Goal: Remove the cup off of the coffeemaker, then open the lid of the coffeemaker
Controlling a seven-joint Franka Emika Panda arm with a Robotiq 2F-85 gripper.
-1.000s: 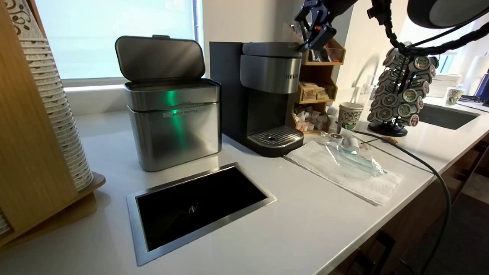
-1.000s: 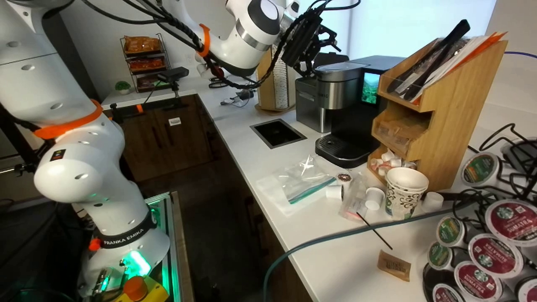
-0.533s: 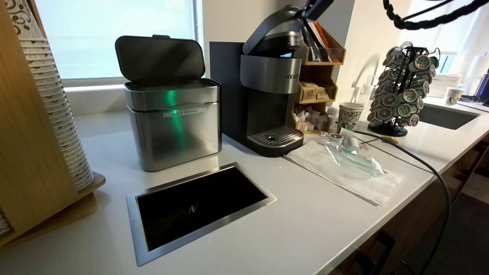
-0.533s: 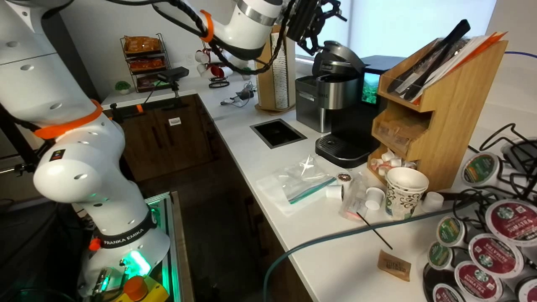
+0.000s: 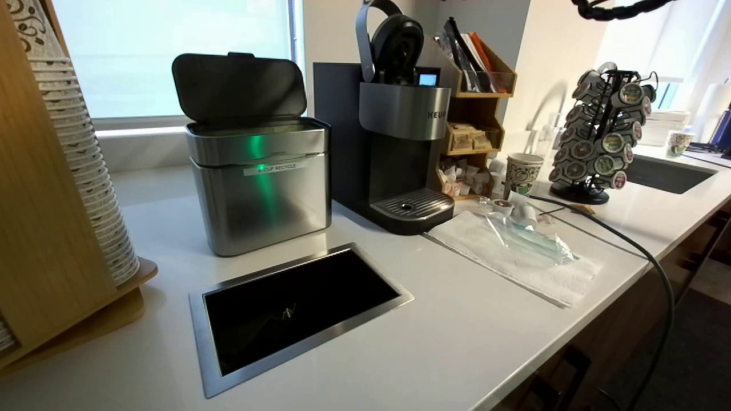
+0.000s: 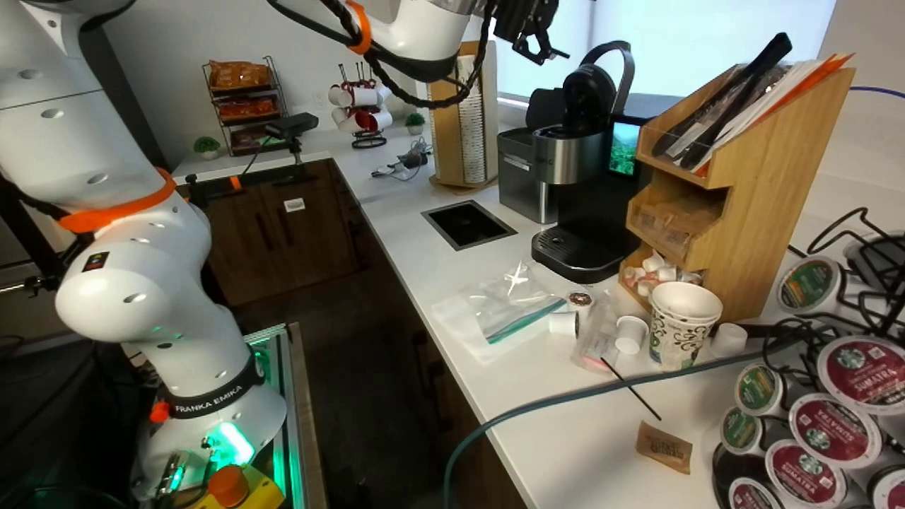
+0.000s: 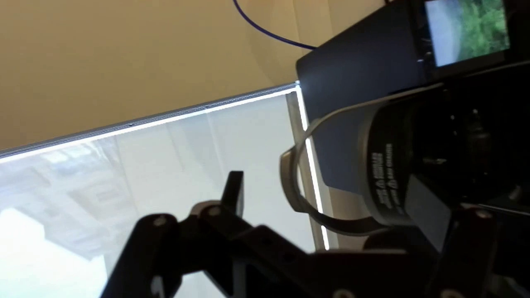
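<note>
The dark coffeemaker [image 5: 402,111] stands on the counter and also shows in an exterior view [image 6: 573,159]. Its lid [image 5: 398,48] is raised, black underside facing forward, with the handle loop standing up. The lid also shows in an exterior view [image 6: 592,92] and at the right of the wrist view [image 7: 387,182]. My gripper [image 6: 546,35] is up at the top edge, apart from the lid. In the wrist view the gripper [image 7: 331,202] has its fingers wide apart with nothing held. No cup is on the coffeemaker. Several small whitish cups, one [image 6: 631,334] tipped over, lie on the counter; I cannot tell which is the task's.
A steel bin [image 5: 268,200] with its own lid up stands beside the coffeemaker, with a framed opening [image 5: 305,311] in the counter before it. A wooden organizer [image 6: 763,205], paper cups [image 6: 684,329], plastic bag [image 6: 516,304] and pod rack [image 5: 599,131] stand or lie on the opposite side.
The coffeemaker's lid has swung from closed to fully raised. My gripper has moved up and away from it, leaving the view in an exterior view. The cups and bag have not moved.
</note>
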